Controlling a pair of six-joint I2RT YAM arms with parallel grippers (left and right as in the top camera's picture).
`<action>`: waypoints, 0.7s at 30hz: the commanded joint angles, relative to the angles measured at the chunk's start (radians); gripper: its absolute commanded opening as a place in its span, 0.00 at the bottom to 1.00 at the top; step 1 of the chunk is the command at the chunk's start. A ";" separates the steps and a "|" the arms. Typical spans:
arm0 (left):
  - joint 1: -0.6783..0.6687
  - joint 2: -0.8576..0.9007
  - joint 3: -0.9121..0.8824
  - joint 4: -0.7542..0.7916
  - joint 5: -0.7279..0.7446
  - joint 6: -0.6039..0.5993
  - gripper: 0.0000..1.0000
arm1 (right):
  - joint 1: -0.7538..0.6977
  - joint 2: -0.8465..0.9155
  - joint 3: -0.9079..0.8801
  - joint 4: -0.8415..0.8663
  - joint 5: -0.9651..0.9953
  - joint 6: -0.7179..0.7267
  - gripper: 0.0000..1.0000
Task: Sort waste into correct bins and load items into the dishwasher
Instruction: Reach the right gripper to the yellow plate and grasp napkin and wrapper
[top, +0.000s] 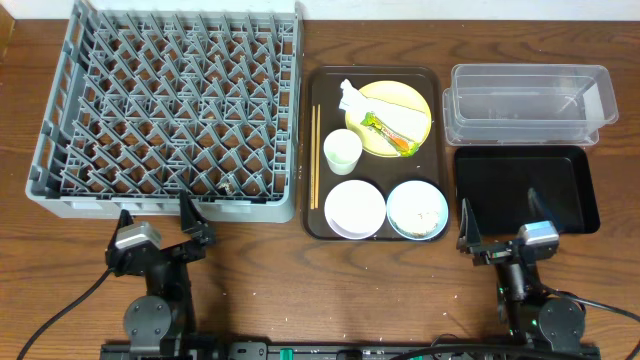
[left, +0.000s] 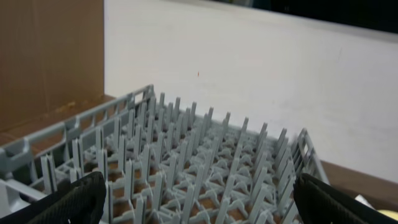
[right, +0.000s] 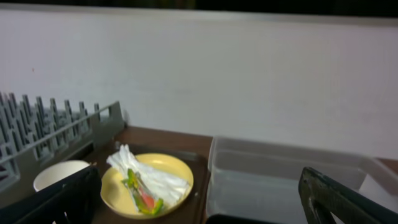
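Note:
The grey dish rack (top: 170, 110) fills the left of the table; it also shows in the left wrist view (left: 186, 168). On the brown serving tray (top: 318, 225) sit a yellow plate (top: 414, 98) with a green-and-orange wrapper (top: 388, 132) and crumpled white paper (top: 352, 97), a small white cup (top: 342, 151), a white bowl (top: 355, 208), a light blue bowl (top: 417, 210) with rice in it, and chopsticks (top: 314, 155). The clear tub (top: 528, 103) and black tray (top: 525, 185) lie at the right. My left gripper (top: 160, 222) is open near the rack's front edge. My right gripper (top: 497, 218) is open over the black tray's front edge.
The right wrist view shows the yellow plate (right: 174, 171), the wrapper (right: 142, 193), the paper (right: 155, 177), the cup (right: 59, 171) and the clear tub (right: 280, 180) ahead. A white wall stands behind the table. Bare wood lies along the front edge.

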 joint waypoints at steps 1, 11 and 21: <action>0.005 0.003 0.071 -0.036 0.014 0.017 0.98 | 0.008 0.006 0.055 -0.013 -0.009 -0.018 0.99; 0.005 0.084 0.216 -0.125 0.022 0.018 0.98 | 0.008 0.190 0.191 -0.044 -0.084 -0.063 0.99; 0.004 0.274 0.407 -0.319 0.040 0.018 0.98 | 0.008 0.534 0.449 -0.161 -0.201 -0.086 0.99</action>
